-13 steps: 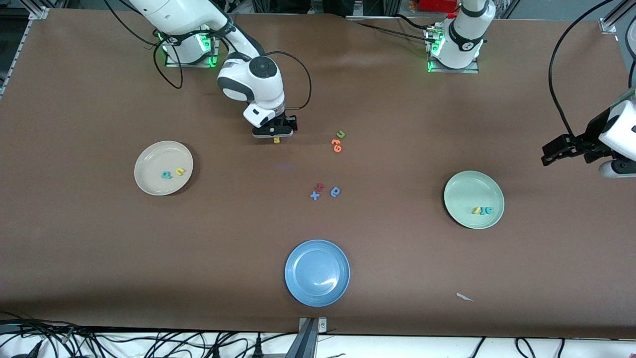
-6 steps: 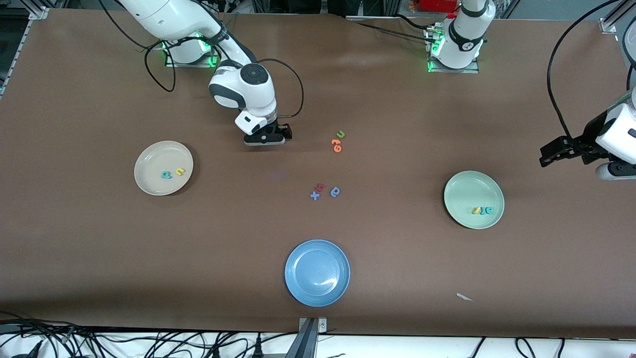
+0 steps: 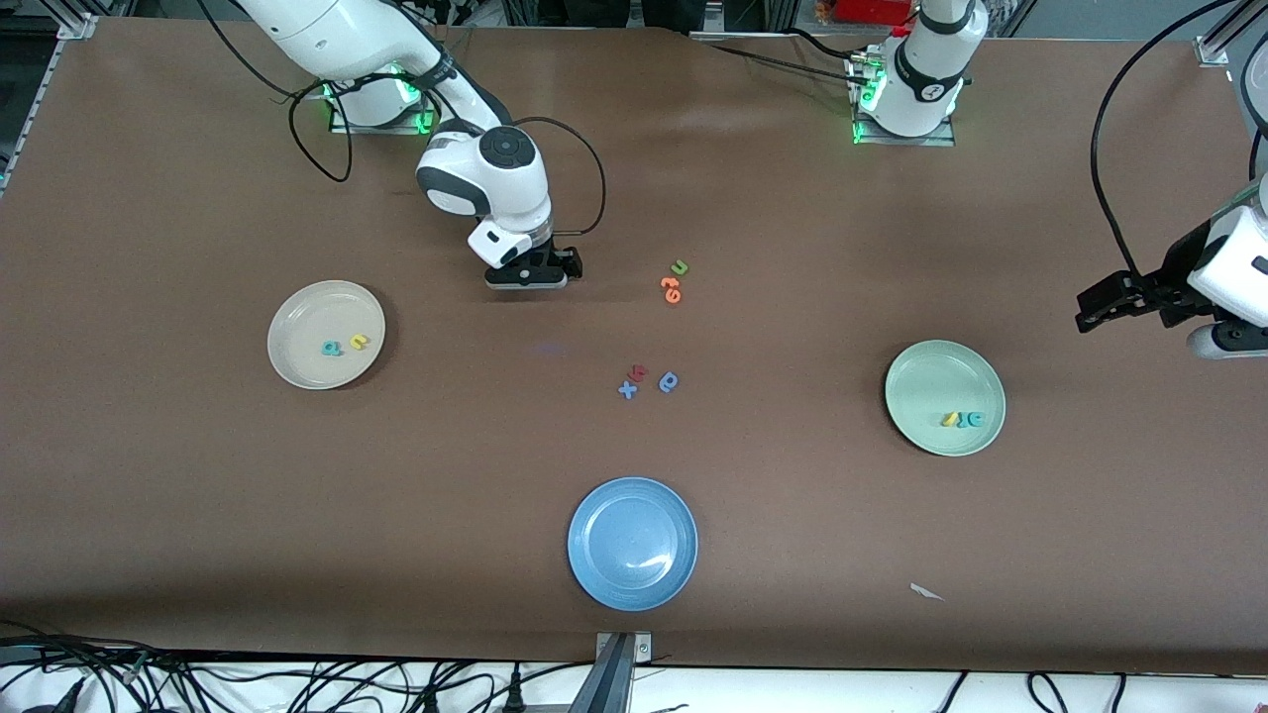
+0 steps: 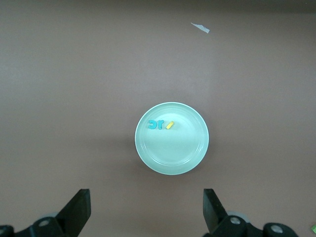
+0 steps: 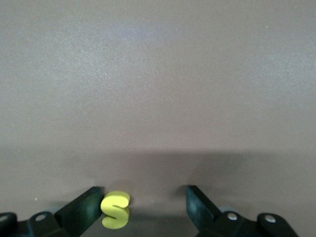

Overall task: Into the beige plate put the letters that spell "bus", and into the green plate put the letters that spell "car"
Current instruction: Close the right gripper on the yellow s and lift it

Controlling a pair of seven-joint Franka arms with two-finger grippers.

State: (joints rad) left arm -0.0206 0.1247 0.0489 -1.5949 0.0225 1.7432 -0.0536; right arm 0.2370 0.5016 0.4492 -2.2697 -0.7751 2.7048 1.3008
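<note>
Just curvy yellow foam s (image 5: 115, 209)

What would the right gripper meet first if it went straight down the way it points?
The right gripper points down at the table, its jaws open with the yellow s between them, against one finger. It would likely meet the table surface around that letter.
</note>
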